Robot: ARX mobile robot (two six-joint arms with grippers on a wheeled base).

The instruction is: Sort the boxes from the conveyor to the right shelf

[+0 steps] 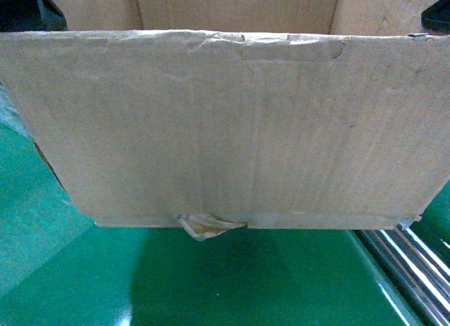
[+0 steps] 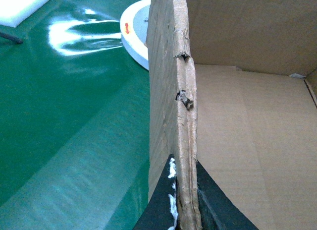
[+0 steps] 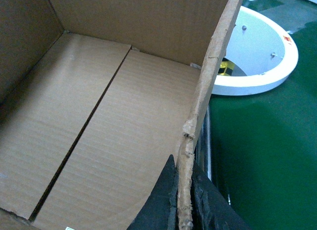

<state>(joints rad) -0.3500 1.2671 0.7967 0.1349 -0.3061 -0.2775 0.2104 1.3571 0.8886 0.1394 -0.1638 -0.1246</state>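
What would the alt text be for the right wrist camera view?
The right gripper pinches the ragged top edge of the right wall of a brown cardboard carton, whose empty floor shows a centre seam. Outside the wall lie the green conveyor belt and a round white fixture.

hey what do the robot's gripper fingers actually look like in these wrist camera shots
Only the fingertips show. The left gripper has matte black, wedge-shaped fingers tapering to points, one with a rough white streak along its inner edge. The right gripper has the same black tapered fingers with a slightly textured surface. No cables, markings or arm links are visible, and neither gripper shows clearly in the head view.
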